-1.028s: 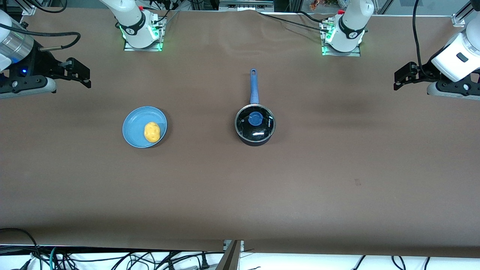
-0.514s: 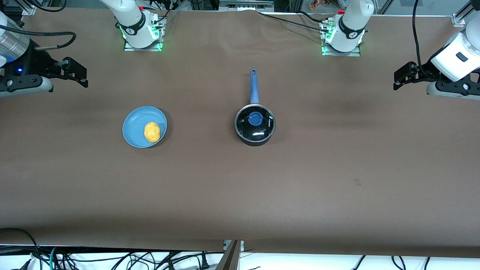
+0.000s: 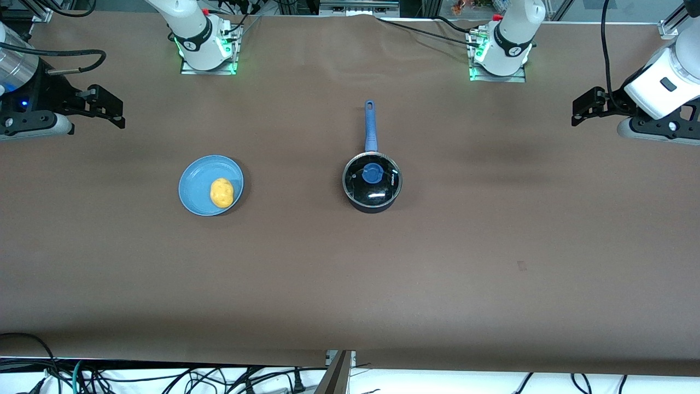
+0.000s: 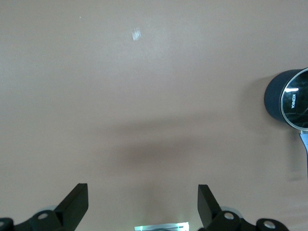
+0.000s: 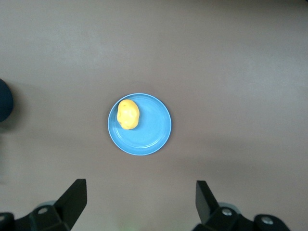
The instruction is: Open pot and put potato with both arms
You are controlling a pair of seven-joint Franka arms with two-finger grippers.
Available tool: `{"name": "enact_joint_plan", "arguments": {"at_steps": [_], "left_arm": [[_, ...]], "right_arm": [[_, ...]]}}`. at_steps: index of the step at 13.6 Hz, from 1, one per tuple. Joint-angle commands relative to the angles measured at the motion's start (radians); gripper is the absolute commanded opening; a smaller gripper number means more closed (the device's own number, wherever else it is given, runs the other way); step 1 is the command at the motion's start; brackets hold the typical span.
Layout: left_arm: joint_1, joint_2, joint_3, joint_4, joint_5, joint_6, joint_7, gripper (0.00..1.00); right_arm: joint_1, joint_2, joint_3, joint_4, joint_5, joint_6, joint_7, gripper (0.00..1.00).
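- Front view: the saucepan [image 3: 372, 183] sits mid-table, its glass lid [image 3: 372, 180] on.
- The potato [image 3: 221, 192] lies on the blue plate [image 3: 194, 189], toward the right arm's end.
- The left gripper [image 4: 143, 211] and the right gripper [image 5: 140, 204] hover over the table's ends, fingers apart and empty.

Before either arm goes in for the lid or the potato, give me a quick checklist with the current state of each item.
1. Clear glass lid with blue knob seated on the small black saucepan: ok, closed.
2. Saucepan's long blue handle free, pointing toward the bases: ok.
3. Small yellow potato lying on the flat blue plate, uncovered: ok.
4. Left gripper open and empty, over bare table at the left arm's end: ok.
5. Right gripper open and empty, at the right arm's end with the plate in its view: ok.
6. Nothing between the grippers and their targets: ok.
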Motion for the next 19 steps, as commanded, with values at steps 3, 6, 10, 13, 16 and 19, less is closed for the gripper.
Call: {"name": "enact_joint_plan", "arguments": {"at_steps": [3, 6, 10, 13, 16, 19], "left_arm": [[-0.026, 0.072, -0.088, 0.031, 0.004, -0.044, 0.066, 1.00], [-0.029, 0.124, -0.200, 0.045, -0.019, -0.012, 0.061, 1.00], [-0.029, 0.212, -0.305, 0.045, -0.135, 0.127, -0.133, 1.00], [-0.098, 0.289, -0.362, 0.041, -0.128, 0.262, -0.364, 1.00], [-0.198, 0.362, -0.360, 0.036, -0.120, 0.392, -0.547, 1.00], [-0.258, 0.428, -0.360, 0.033, -0.018, 0.477, -0.623, 1.00]], "right_arm": [[-0.007, -0.014, -0.011, -0.010, 0.007, 0.009, 0.010, 1.00], [-0.005, -0.003, -0.020, 0.017, 0.012, 0.006, -0.007, 1.00], [-0.001, 0.015, -0.017, 0.007, 0.007, -0.045, 0.005, 1.00], [0.005, 0.062, -0.013, 0.003, 0.014, -0.042, 0.010, 1.00], [0.036, 0.108, -0.008, -0.053, 0.015, 0.027, 0.069, 1.00], [0.068, 0.122, -0.008, -0.157, 0.015, 0.165, 0.119, 1.00]]}}
